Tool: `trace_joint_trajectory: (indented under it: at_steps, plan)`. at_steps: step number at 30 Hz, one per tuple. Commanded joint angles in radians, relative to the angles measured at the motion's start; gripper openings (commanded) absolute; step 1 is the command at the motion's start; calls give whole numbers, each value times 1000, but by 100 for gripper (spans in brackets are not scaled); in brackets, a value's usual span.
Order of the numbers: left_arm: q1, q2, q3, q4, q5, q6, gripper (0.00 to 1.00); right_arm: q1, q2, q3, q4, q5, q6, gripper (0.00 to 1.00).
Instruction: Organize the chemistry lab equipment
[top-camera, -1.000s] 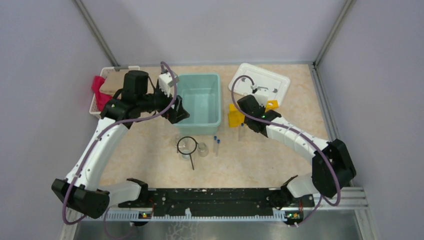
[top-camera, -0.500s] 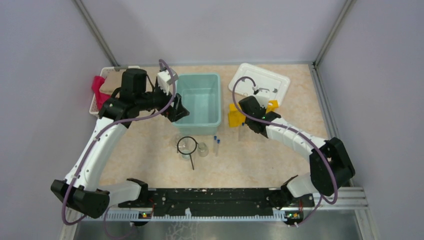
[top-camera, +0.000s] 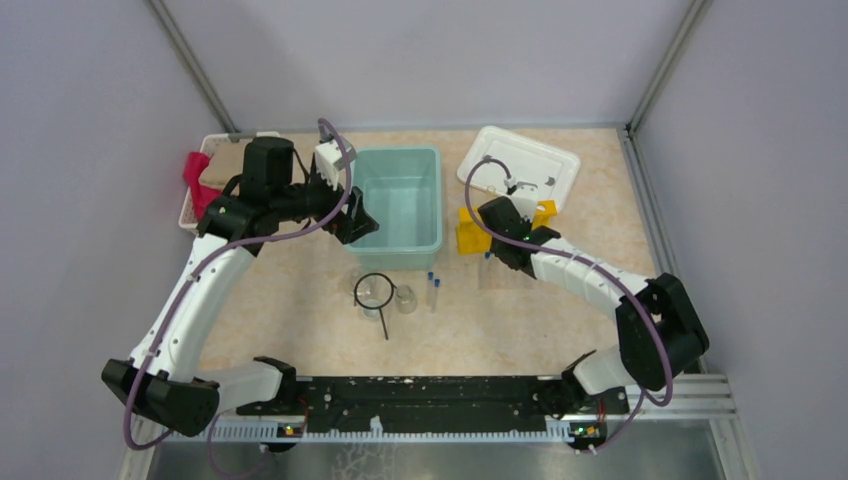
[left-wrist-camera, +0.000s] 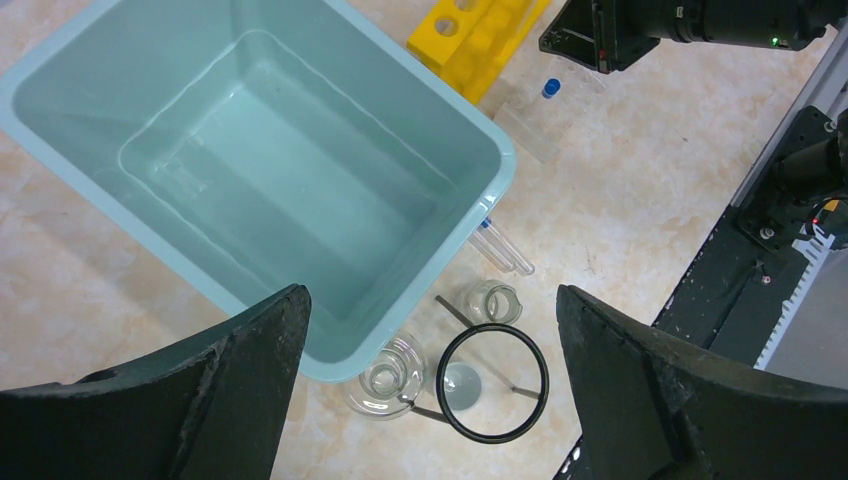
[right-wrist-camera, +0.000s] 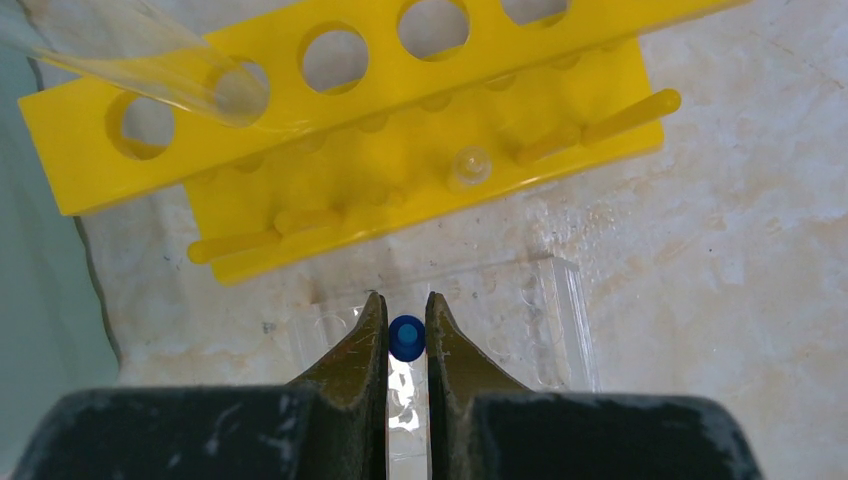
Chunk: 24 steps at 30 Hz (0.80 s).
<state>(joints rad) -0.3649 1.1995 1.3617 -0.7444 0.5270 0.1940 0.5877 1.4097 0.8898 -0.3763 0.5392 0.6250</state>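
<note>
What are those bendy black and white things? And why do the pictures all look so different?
They are two robot arms bolted to the edge of a table. One picture looks down from a camera above them. The other two come from small cameras on each wrist, so you see each gripper's fingers up close. The left gripper is wide open by a teal bin. The right gripper pinches a clear test tube with a blue cap, next to a yellow rack full of holes. Also on the table are two more capped tubes, two small glass beakers and a black wire ring.
</note>
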Motion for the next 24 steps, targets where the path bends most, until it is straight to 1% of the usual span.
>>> trace_joint_trajectory:
  at_steps: [1,11,12,14,15,20,24]
  plan:
    - [-4,-1,19,2,3,-14,99,-10,-44,-18,9,2,-1,0]
    - [-4,-8,21,3,-6,-12,99,-10,-26,-57,40,-26,3,0]
    - [-4,-9,23,3,-8,-9,99,-9,-29,-61,43,-28,4,4]
    - [-3,-9,24,1,-10,-7,99,-10,-43,-70,54,-37,1,16]
    - [-4,-9,26,1,-10,-8,99,-11,-53,-74,57,-41,-1,20]
    - [-3,-9,25,3,-12,-5,99,-9,-111,-46,21,-40,-2,37]
    - [-3,-8,25,3,-12,-7,99,-10,-182,1,-31,-46,-4,39]
